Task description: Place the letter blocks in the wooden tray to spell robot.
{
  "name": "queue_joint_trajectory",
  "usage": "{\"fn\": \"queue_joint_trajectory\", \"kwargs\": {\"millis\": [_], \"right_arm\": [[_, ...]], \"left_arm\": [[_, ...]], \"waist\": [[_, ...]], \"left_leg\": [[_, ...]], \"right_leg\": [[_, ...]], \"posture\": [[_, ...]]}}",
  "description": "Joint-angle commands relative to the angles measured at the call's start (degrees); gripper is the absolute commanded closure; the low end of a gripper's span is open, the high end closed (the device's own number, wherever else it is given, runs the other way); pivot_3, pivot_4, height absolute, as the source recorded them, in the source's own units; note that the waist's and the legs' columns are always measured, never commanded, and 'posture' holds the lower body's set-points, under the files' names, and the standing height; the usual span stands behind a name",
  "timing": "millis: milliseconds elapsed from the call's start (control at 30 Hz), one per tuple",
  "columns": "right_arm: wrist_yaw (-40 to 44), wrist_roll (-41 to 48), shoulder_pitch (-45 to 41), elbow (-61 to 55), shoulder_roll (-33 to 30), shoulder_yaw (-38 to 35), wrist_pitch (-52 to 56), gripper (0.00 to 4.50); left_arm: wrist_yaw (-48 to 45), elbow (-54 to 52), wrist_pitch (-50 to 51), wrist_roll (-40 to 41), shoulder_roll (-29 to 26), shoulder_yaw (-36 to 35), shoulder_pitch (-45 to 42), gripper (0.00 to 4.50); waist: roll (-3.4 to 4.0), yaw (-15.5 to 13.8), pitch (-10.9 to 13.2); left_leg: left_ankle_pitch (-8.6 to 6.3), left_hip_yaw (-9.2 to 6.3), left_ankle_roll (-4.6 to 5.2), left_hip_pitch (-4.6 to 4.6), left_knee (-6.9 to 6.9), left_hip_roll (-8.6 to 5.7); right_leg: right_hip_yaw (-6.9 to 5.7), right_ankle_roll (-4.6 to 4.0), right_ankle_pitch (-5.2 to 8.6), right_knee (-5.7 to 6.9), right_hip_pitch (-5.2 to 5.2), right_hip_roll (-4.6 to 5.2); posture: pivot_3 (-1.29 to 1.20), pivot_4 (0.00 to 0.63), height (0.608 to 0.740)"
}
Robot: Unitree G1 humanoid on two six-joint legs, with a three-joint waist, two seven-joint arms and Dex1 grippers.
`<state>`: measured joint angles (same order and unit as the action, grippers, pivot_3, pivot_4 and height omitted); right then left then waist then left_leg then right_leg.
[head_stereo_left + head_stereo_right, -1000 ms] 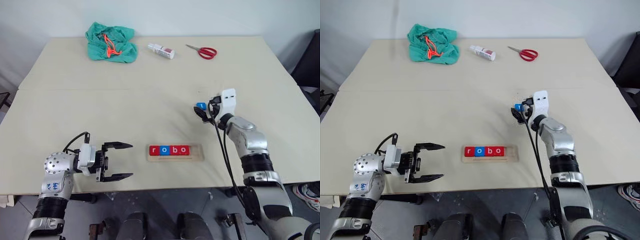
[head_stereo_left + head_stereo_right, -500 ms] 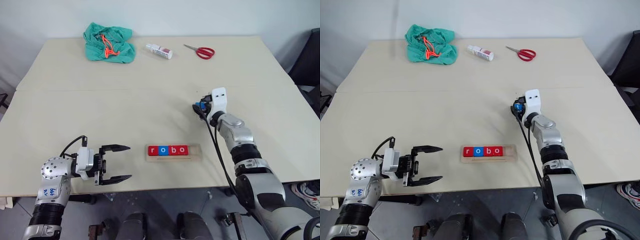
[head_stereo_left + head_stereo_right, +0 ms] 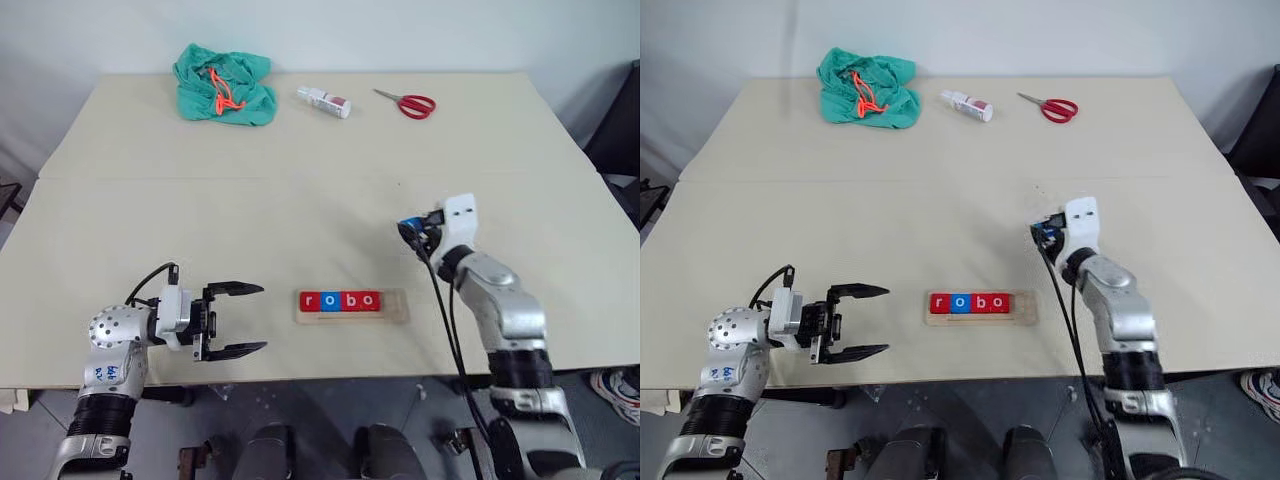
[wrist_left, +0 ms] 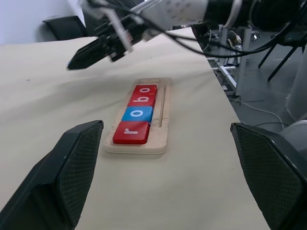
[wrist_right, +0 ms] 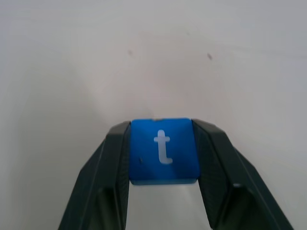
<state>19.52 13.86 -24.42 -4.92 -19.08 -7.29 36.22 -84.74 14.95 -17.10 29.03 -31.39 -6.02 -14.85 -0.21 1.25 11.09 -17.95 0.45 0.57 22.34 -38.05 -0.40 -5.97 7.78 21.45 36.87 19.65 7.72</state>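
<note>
A broad beige counter (image 3: 300, 210) carries the long pale wooden tray (image 3: 351, 305) near its front edge, four small square letter blocks (image 3: 339, 300) seated in it reading r, o, b, o, with the slot at its right end bare. The last piece, a blue "t" block (image 5: 163, 150), sits pinched in the right claw (image 3: 412, 232), held beyond the tray's right end. The left claw (image 3: 238, 319) hangs spread wide beside the tray, holding nothing. By my reckoning, only seating the t remains.

The two head views look forward and down from above the near edge of the pale beige worktop (image 3: 300, 200), sharing its whole surface. The left wrist view looks low along that edge, past its black fingers (image 4: 72, 167). The right wrist view looks closely between its black fingers (image 5: 110, 167).
</note>
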Motion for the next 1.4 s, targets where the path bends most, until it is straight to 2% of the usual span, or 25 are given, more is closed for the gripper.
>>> {"fn": "queue_joint_trajectory", "kwargs": {"millis": [33,167,233,567,867,933,1100,1400], "right_arm": [[-1.5,3.2,5.6,-14.1,-1.5,-2.4,8.6,3.02],[-5.1,6.5,13.3,-29.0,-0.6,-6.6,19.3,3.02],[-6.6,7.2,15.7,-32.9,0.2,-7.1,22.3,3.02],[-11.6,7.9,21.4,-39.4,5.1,-7.3,27.5,3.02],[-12.6,8.1,22.0,-40.2,5.6,-8.9,26.9,0.03],[-12.1,8.9,21.7,-40.5,5.5,-9.7,27.1,0.03],[-5.4,12.2,21.0,-38.8,-0.4,-12.4,25.4,0.03],[20.6,13.7,23.6,-26.2,-23.5,-9.8,11.9,0.03]], "left_arm": [[-1.8,0.8,-0.2,1.2,-0.2,-0.3,-0.9,0.0],[-3.7,3.2,-0.4,1.1,-0.7,-0.2,-2.8,0.0],[-4.1,4.2,-0.6,1.0,-0.7,0.0,-3.6,0.0],[-4.6,6.0,-0.9,0.9,-0.4,0.9,-5.8,0.0],[-4.0,4.6,-0.6,1.2,-1.0,0.5,-4.8,0.0],[-3.9,4.4,-0.6,1.2,-1.0,0.4,-4.5,0.0],[-3.8,4.4,-0.6,1.3,-1.1,0.3,-4.3,0.0],[-3.4,5.2,-1.3,0.9,-0.4,0.6,-5.0,0.0]], "waist": [[0.0,0.0,0.0],[0.0,0.0,0.0],[0.0,0.0,0.0],[0.0,0.0,0.0],[0.0,-0.1,0.0],[0.0,-0.1,0.0],[0.0,-0.2,0.0],[-0.01,-1.2,0.0]], "left_leg": [[0.0,0.03,0.0,0.01,0.0,-0.01],[0.0,0.11,-0.01,0.0,0.0,0.01],[0.0,0.09,-0.01,-0.02,-0.01,0.02],[0.0,0.1,0.0,-0.04,0.0,-0.01],[0.0,0.1,0.0,-0.04,-0.01,-0.03],[0.0,0.1,0.0,-0.04,-0.01,-0.03],[0.0,0.09,0.0,-0.04,-0.01,-0.03],[-0.02,0.23,0.04,-0.06,-0.06,-0.03]], "right_leg": [[0.01,0.0,0.0,-0.01,0.01,0.01],[0.04,0.0,0.0,-0.03,0.02,0.0],[0.05,0.0,0.0,-0.03,-0.01,-0.01],[0.09,0.0,0.0,-0.03,0.0,-0.01],[0.11,0.0,0.0,-0.03,0.0,0.0],[0.11,0.0,0.0,-0.03,0.0,0.0],[0.11,0.0,0.0,-0.03,-0.02,0.0],[0.11,0.0,0.0,-0.39,-0.17,-0.01]], "posture": [[0.0,0.15,0.74],[0.0,0.15,0.74],[0.0,0.15,0.74],[0.0,0.15,0.74],[0.0,0.15,0.74],[0.0,0.15,0.74],[0.0,0.15,0.74],[0.0,0.15,0.74]]}}
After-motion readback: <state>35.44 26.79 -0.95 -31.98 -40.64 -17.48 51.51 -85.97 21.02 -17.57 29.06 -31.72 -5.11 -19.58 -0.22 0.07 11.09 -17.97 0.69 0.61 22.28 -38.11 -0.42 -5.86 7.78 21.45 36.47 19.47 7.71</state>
